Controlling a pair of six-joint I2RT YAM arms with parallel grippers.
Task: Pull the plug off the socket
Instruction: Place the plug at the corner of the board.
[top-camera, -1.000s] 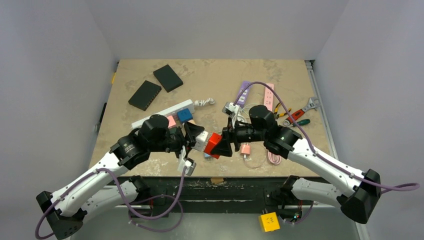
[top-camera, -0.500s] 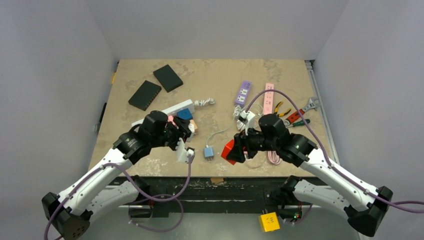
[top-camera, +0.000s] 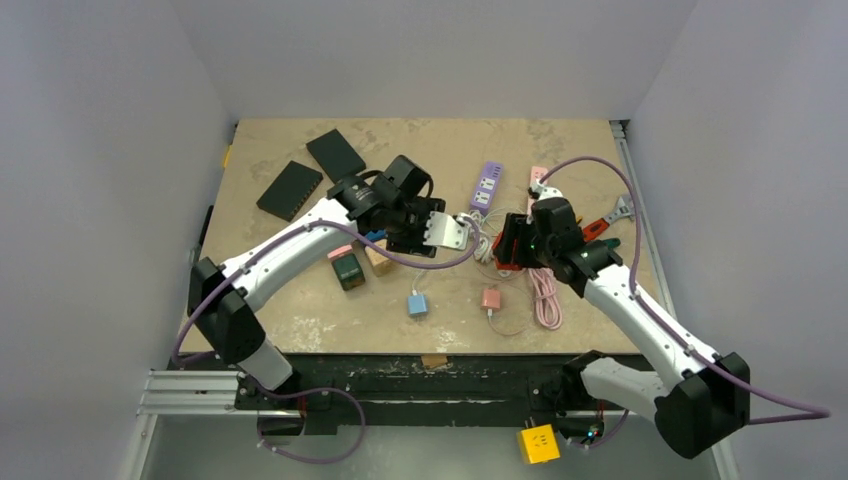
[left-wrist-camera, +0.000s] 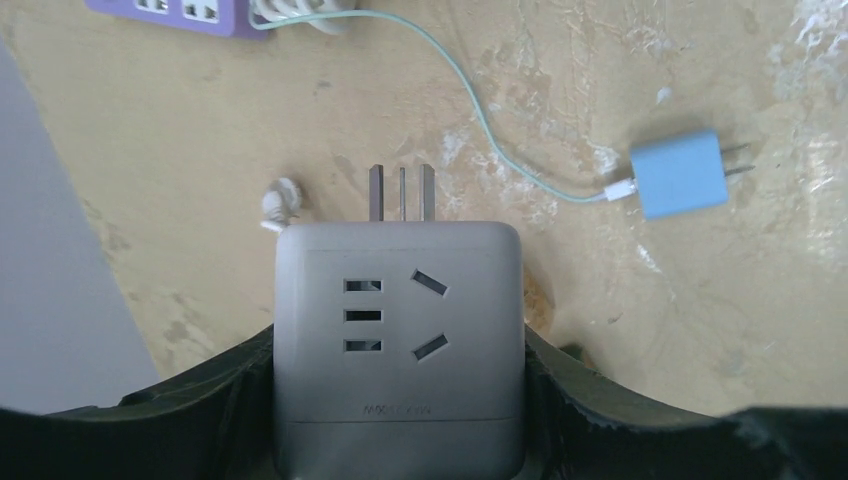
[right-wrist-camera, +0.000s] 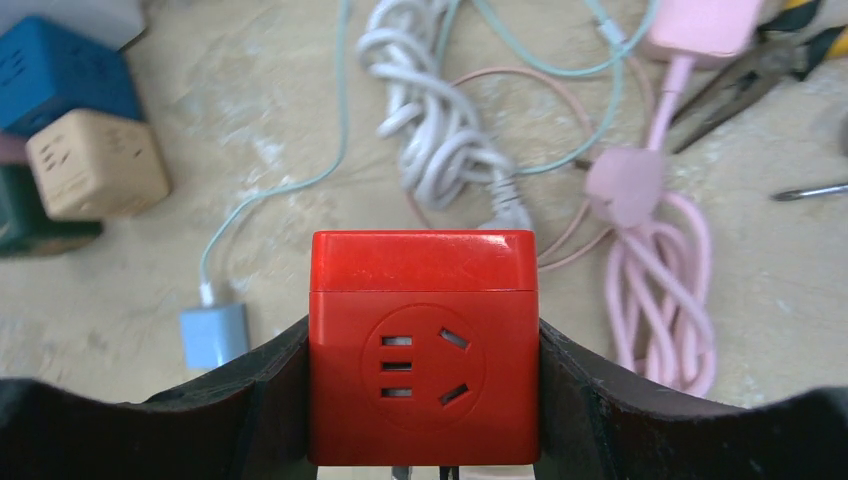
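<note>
Plainly the two parts are already separated, so the trouble left lies in setting them down. Left of centre in the overhead view, the left gripper (top-camera: 440, 230) is clamped on the grey plug block (left-wrist-camera: 398, 330), its fingers pressing the block's two sides. The three metal pins (left-wrist-camera: 402, 192) stick out bare toward the top of the wrist frame, over the table (left-wrist-camera: 150, 200). If the arm goes down pin-first, I judge the pins could strike the table and twist the block in the grip. At the right of that frame the blue charger (left-wrist-camera: 680, 173) and its thin cord (left-wrist-camera: 470, 110) lie near, and a release there could land the block on the cord.

Right of centre overhead, the right gripper (top-camera: 512, 243) is clamped on the red socket cube (right-wrist-camera: 423, 350), held by its sides, apart from the plug block. Above it in the wrist frame lies a tangle of white cable (right-wrist-camera: 440, 130), with pink cable (right-wrist-camera: 660, 290) at the right. Set down on either, the cube would likely tip. The grippers also hang near each other mid-frame, so a careless swing could knock them together.
</note>
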